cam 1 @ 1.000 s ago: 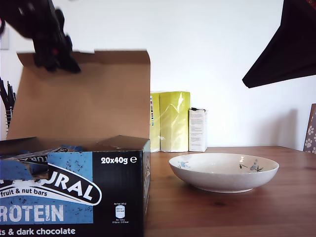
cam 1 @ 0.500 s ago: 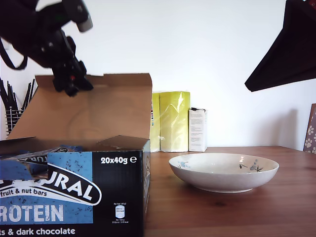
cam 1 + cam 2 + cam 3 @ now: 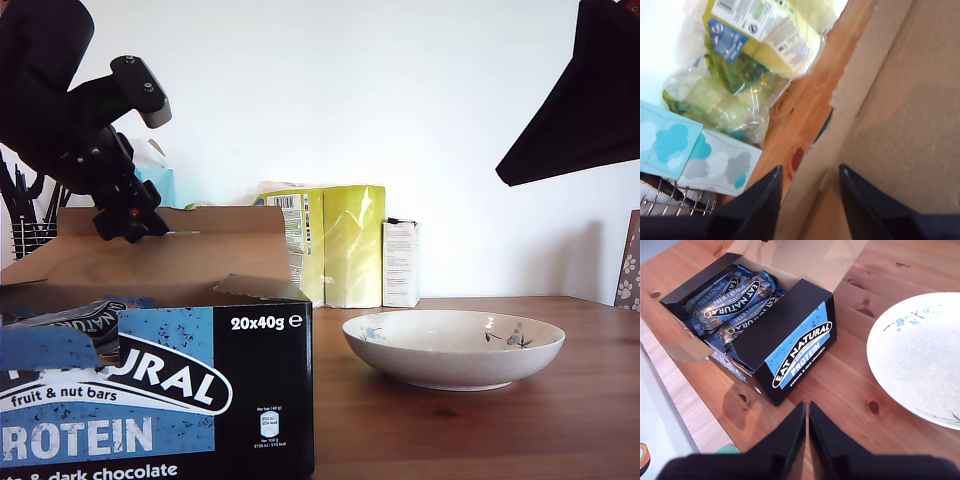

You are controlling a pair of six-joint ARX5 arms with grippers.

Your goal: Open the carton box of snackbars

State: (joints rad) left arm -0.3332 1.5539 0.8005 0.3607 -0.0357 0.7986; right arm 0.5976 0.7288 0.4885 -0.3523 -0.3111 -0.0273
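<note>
In the exterior view the large black cardboard carton box with its blue front panel (image 3: 150, 390) sits at the view's left on the brown wooden table (image 3: 480, 430); its brown lid flap (image 3: 170, 255) leans back behind the opening, and my first gripper (image 3: 130, 222) rests at that flap's top edge, seemingly to press it back and leave the mouth free; a dark wrapper end (image 3: 85, 320) peeks over the front wall; a white ceramic bowl with blue flowers (image 3: 453, 347) stands beside the box towards the view's right, well clear of the lid's swing; yellow packets (image 3: 335, 245) and a small white carton (image 3: 400, 263) line the wall behind.

In the first wrist view my first gripper (image 3: 807, 200) has its fingers spread, the brown flap's edge (image 3: 850, 100) running between them; whether either finger actually touches the cardboard I cannot tell, since the picture is blurred; beyond lie a blue-white tissue box (image 3: 695, 155) and the yellow packets (image 3: 760, 30).

In the second wrist view my second gripper (image 3: 806, 432) hangs above the table with its fingers pressed together and nothing between them, idle beside the box (image 3: 790, 340); the box is open, and the slim snackbars in dark wrappers with white lettering (image 3: 737, 300) lie side by side inside; the bowl (image 3: 920, 355) sits just beside; I judge the opening nearly done.
</note>
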